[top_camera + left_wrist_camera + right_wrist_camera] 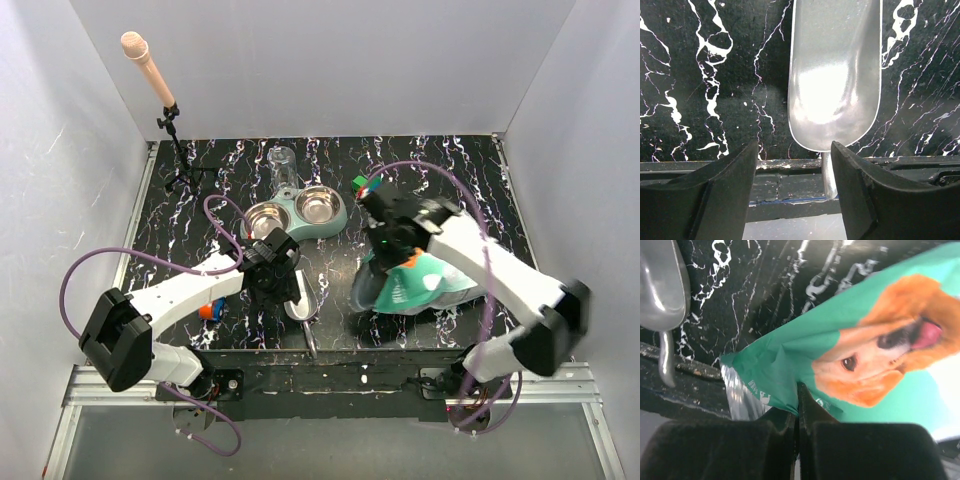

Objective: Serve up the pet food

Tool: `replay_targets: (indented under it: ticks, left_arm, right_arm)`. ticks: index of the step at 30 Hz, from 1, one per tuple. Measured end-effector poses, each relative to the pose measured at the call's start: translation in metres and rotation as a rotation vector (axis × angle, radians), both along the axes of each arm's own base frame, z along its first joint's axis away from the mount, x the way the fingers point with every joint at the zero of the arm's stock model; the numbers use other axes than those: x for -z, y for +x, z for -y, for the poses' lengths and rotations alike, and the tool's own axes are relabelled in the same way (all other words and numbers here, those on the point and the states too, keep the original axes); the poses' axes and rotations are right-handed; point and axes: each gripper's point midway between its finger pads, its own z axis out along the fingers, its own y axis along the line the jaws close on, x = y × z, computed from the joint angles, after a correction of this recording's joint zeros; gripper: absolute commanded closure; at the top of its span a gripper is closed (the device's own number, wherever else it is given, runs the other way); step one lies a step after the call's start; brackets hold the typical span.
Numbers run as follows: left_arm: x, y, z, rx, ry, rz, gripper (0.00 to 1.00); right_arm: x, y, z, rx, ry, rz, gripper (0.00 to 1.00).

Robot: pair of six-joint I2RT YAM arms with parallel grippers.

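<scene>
No kibble shows in any view. The empty metal scoop (302, 303) lies on the black marbled table near its front edge, handle over the edge; it also shows in the left wrist view (835, 80) and the right wrist view (662, 285). My left gripper (278, 272) is open just above the scoop; in its wrist view (794, 170) the handle (829, 177) stands between the jaws, close to the right finger. My right gripper (392, 240) is shut on the top edge of the teal-and-white dog-printed bag (415, 283), as the right wrist view (797, 405) shows. The bag (840, 350) lies tilted.
A teal double bowl stand (296, 212) with two empty steel bowls and a clear water bottle (282, 165) sits at the table's middle back. A microphone on a small tripod (165, 100) stands back left. Small orange and blue items (210, 310) lie by the left arm.
</scene>
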Motion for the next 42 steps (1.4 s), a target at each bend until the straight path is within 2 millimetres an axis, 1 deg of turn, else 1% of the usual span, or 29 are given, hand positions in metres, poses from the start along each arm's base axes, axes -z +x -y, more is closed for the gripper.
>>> replay_targets:
  ticks: [2, 3, 4, 5, 6, 8, 10, 11, 13, 17, 20, 21, 23, 25, 27, 30, 32, 35, 38, 40, 42]
  left_arm:
    - [0.0, 0.0, 0.0, -0.001, -0.001, 0.0, 0.43]
    - [0.0, 0.001, 0.001, -0.002, -0.004, 0.002, 0.44]
    - [0.0, 0.001, 0.001, -0.002, -0.004, 0.002, 0.44]
    - [0.001, 0.001, 0.001, -0.002, -0.004, 0.001, 0.45]
    - [0.002, 0.001, 0.001, -0.001, -0.002, -0.002, 0.44]
    - [0.004, 0.001, 0.001, 0.011, 0.003, -0.007, 0.4]
    - [0.002, 0.001, 0.003, 0.032, -0.001, -0.008, 0.38]
    - [0.0, 0.002, 0.006, 0.046, -0.013, -0.005, 0.37]
    - [-0.01, 0.005, 0.016, 0.079, -0.052, 0.008, 0.36]
    - [-0.045, 0.024, 0.048, 0.158, -0.185, 0.094, 0.34]
    - [-0.068, 0.036, 0.067, 0.212, -0.259, 0.153, 0.34]
    - [-0.074, 0.039, 0.071, 0.227, -0.27, 0.166, 0.35]
    - [-0.076, 0.041, 0.073, 0.243, -0.271, 0.174, 0.38]
    - [-0.07, 0.039, 0.069, 0.243, -0.248, 0.162, 0.41]
    - [-0.058, 0.034, 0.06, 0.231, -0.21, 0.139, 0.42]
    - [-0.037, 0.024, 0.044, 0.207, -0.152, 0.083, 0.38]
    - [-0.027, 0.019, 0.034, 0.186, -0.12, 0.051, 0.34]
    - [-0.02, 0.021, 0.02, 0.147, -0.073, 0.031, 0.35]
    - [-0.015, 0.026, 0.008, 0.114, -0.038, 0.02, 0.39]
    - [-0.007, 0.029, 0.002, 0.097, -0.017, 0.001, 0.42]
    - [0.004, 0.027, -0.005, 0.089, -0.001, -0.035, 0.48]
  right_arm:
    - [0.033, 0.007, -0.02, -0.034, -0.028, -0.076, 0.99]
    - [0.048, 0.01, -0.027, -0.045, -0.018, -0.099, 0.99]
    - [0.057, 0.01, -0.027, -0.047, -0.003, -0.118, 0.99]
    - [0.06, 0.009, -0.025, -0.041, 0.038, -0.141, 0.99]
    - [0.057, 0.011, -0.021, -0.028, 0.069, -0.146, 0.99]
    - [0.042, 0.019, -0.009, 0.0, 0.149, -0.128, 0.99]
    - [0.025, 0.024, -0.001, -0.009, 0.204, -0.079, 0.99]
    - [0.018, 0.024, 0.001, -0.026, 0.222, -0.053, 0.99]
    - [0.01, 0.019, 0.003, -0.075, 0.25, -0.014, 0.99]
    - [0.014, -0.008, 0.009, -0.169, 0.293, 0.02, 0.99]
    - [0.015, -0.024, 0.014, -0.208, 0.303, 0.015, 0.99]
    - [0.014, -0.027, 0.015, -0.218, 0.304, 0.017, 0.99]
    - [0.011, -0.03, 0.017, -0.228, 0.304, 0.034, 0.99]
    - [0.009, -0.03, 0.02, -0.227, 0.299, 0.047, 0.99]
    - [0.011, -0.029, 0.023, -0.209, 0.281, 0.047, 0.99]
    - [0.014, -0.022, 0.027, -0.153, 0.238, -0.001, 0.99]
    - [0.015, -0.009, 0.027, -0.101, 0.233, -0.03, 0.99]
    - [0.014, 0.012, 0.028, -0.028, 0.229, -0.048, 0.99]
    - [0.009, 0.035, 0.029, 0.025, 0.219, -0.043, 0.99]
    - [0.004, 0.048, 0.028, 0.048, 0.214, -0.032, 0.99]
    - [-0.001, 0.058, 0.027, 0.06, 0.212, -0.019, 0.99]
